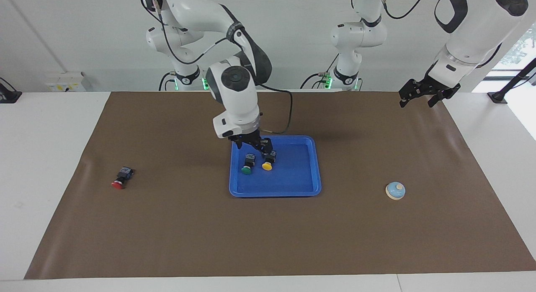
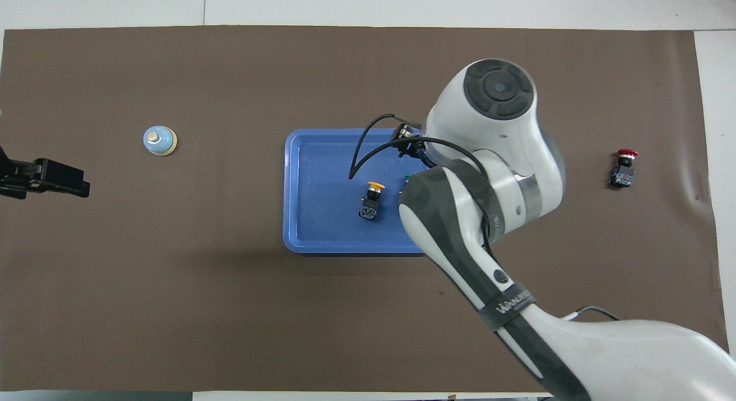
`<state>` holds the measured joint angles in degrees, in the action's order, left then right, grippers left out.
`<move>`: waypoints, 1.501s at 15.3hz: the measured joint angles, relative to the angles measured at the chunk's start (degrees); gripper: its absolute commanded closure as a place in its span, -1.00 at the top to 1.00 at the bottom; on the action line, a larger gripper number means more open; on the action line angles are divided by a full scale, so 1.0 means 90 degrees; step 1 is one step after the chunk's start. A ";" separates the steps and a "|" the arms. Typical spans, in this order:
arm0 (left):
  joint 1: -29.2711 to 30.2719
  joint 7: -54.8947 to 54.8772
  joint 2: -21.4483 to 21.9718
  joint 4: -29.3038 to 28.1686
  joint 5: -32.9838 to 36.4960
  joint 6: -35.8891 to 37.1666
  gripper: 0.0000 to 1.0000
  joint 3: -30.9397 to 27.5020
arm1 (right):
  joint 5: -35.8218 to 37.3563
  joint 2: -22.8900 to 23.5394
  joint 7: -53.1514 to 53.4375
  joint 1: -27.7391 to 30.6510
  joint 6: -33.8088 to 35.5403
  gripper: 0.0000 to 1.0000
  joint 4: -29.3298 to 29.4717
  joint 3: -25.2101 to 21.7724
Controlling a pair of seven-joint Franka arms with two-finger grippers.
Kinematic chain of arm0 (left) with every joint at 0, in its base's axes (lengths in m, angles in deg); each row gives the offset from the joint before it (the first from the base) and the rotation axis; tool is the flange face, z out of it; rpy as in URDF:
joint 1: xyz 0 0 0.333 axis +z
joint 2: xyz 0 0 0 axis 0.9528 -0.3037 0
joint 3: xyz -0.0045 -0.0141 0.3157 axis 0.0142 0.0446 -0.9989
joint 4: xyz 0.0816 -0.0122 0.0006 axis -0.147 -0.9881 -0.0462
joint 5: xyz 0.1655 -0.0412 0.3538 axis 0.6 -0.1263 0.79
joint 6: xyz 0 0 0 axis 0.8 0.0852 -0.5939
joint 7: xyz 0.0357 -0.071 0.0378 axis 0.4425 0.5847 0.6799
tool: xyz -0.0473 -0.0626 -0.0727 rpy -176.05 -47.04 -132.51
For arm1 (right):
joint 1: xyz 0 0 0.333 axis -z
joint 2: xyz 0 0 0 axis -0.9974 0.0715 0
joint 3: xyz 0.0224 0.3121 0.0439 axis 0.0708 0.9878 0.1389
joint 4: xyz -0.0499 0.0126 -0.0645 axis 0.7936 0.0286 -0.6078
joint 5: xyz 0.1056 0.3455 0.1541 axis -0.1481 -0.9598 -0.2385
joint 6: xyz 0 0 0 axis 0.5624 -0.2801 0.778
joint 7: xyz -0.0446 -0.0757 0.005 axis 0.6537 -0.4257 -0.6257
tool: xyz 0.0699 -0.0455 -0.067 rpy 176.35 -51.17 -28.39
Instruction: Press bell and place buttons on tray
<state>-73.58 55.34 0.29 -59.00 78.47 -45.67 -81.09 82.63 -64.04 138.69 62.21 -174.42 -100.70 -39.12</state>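
Observation:
The blue tray [image 1: 293, 187] lies mid-table. In it lie the green button [image 1: 247, 165] and, beside it, the yellow button [image 1: 268, 162]. My right gripper [image 1: 252, 147] is well above the tray, fingers apart, holding nothing. The overhead view shows the tray [image 2: 313, 188] and the yellow button [image 2: 372, 198]; the right arm hides the gripper and most of the green button [image 2: 407, 176]. The red button [image 1: 121, 177] [image 2: 624, 168] lies on the mat toward the right arm's end. The bell [image 1: 395, 190] [image 2: 159, 140] stands toward the left arm's end. My left gripper [image 1: 418, 102] [image 2: 46, 176] waits open, raised.
A brown mat [image 1: 268, 233] covers the table, with white table showing around it. The right arm's elbow and cable hang over the tray's right end.

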 measured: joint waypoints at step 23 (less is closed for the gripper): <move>0.0000 0.0000 0.0000 0.0000 0.0000 0.0000 1.00 0.0000 | 0.1263 -0.0462 -0.4441 0.3916 -0.2725 1.00 -0.2694 -0.0032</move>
<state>-73.58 55.34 0.29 -59.00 78.47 -45.67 -81.09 94.00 -68.20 98.72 97.46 -198.94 -124.95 -39.41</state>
